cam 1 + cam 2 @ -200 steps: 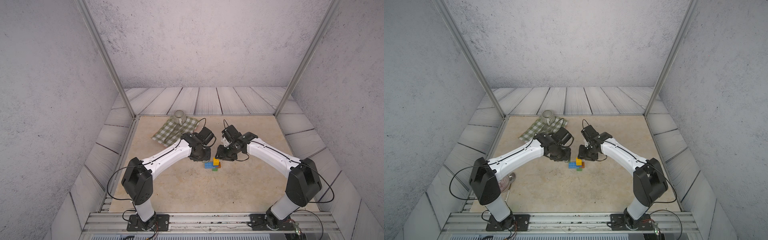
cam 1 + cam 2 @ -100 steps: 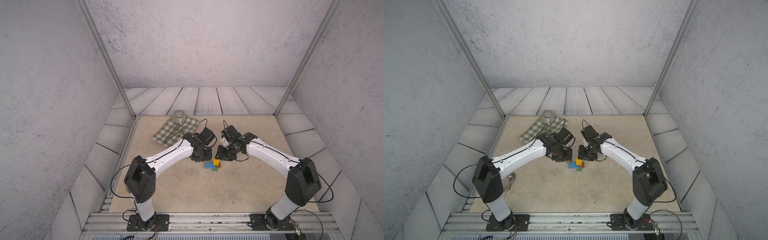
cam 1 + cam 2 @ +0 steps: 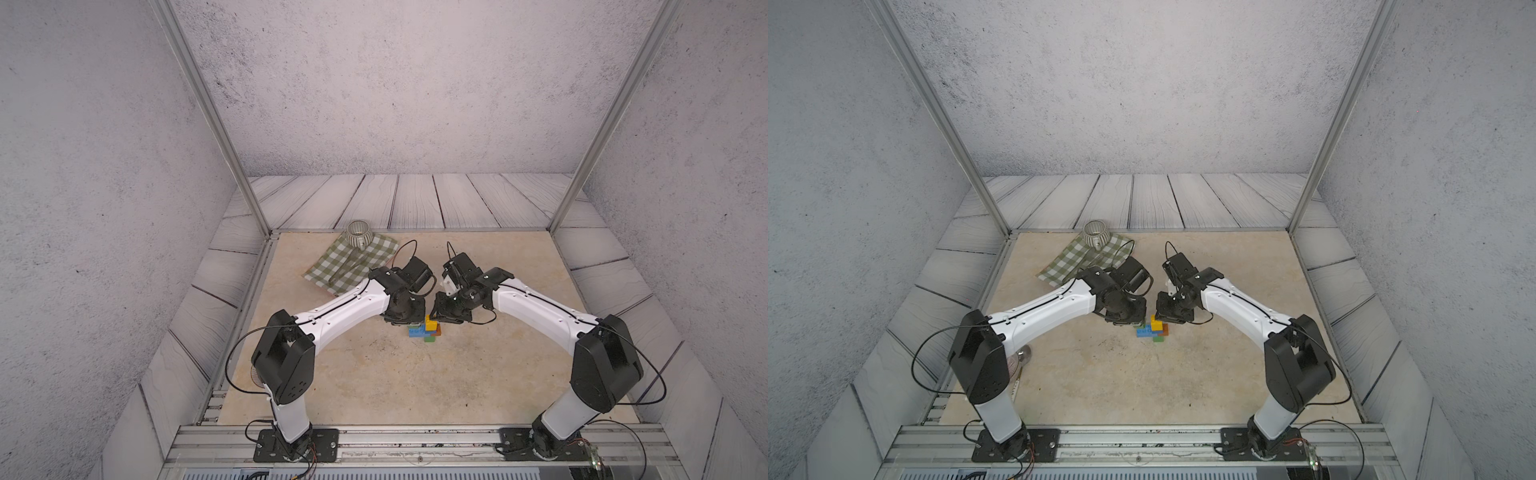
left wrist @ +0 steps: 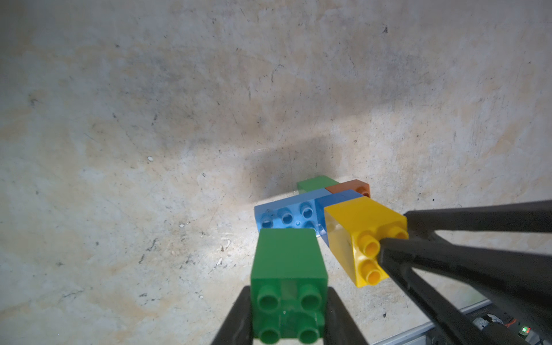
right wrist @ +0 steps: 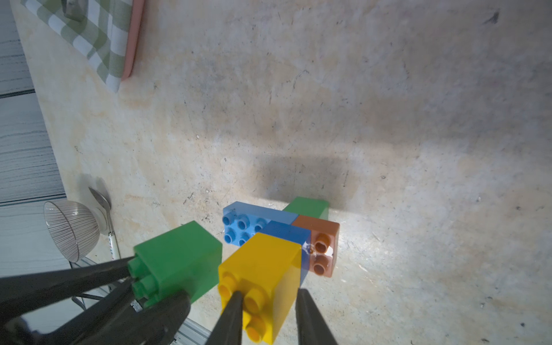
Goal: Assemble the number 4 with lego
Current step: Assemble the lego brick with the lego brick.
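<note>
Several lego bricks lie joined on the table (image 3: 374, 374) between my two grippers, seen in both top views. The light blue brick (image 4: 283, 213), dark blue brick (image 5: 285, 231), orange-brown brick (image 5: 319, 236) and a green brick (image 5: 309, 206) form the flat cluster. My right gripper (image 5: 268, 294) is shut on the yellow brick (image 5: 263, 260), which sits against the dark blue one. My left gripper (image 4: 289, 294) is shut on another green brick (image 4: 286, 263), close to the light blue brick's studs. I cannot tell whether those two touch.
A green checked cloth (image 3: 353, 266) over a pink tray (image 5: 134, 38) lies at the back left, with a striped cup (image 3: 358, 233) on it. A striped bowl (image 5: 71, 230) and a spoon (image 5: 103, 203) sit by the left arm's base.
The right gripper's jaws have closed onto the yellow brick. The left arm has shifted slightly, still holding its green brick.
</note>
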You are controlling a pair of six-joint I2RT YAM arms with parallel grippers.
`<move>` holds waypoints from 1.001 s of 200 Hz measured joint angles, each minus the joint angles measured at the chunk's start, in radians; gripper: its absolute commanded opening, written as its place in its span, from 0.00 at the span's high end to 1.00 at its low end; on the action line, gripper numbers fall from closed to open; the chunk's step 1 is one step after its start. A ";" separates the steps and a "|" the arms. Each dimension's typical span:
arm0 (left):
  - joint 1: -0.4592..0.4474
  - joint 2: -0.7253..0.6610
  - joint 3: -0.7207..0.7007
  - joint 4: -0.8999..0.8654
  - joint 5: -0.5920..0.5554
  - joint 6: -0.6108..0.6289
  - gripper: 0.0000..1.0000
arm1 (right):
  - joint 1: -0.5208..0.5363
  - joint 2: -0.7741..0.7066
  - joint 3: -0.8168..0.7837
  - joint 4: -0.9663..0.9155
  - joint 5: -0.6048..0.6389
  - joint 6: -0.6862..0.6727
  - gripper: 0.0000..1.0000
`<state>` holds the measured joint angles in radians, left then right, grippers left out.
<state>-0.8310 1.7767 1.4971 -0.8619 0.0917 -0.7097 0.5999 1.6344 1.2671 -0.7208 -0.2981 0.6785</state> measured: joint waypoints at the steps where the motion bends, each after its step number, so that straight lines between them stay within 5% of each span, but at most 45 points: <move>1: 0.000 0.000 0.000 0.000 0.000 0.000 1.00 | 0.000 0.000 0.000 0.000 0.000 0.000 0.68; 200: -0.057 0.045 -0.013 0.021 -0.092 -0.088 1.00 | -0.002 -0.040 -0.058 0.051 0.019 0.032 0.67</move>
<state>-0.8879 1.8221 1.4845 -0.8410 -0.0002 -0.7979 0.5980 1.5948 1.2087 -0.6693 -0.2794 0.7101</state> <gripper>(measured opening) 0.359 0.331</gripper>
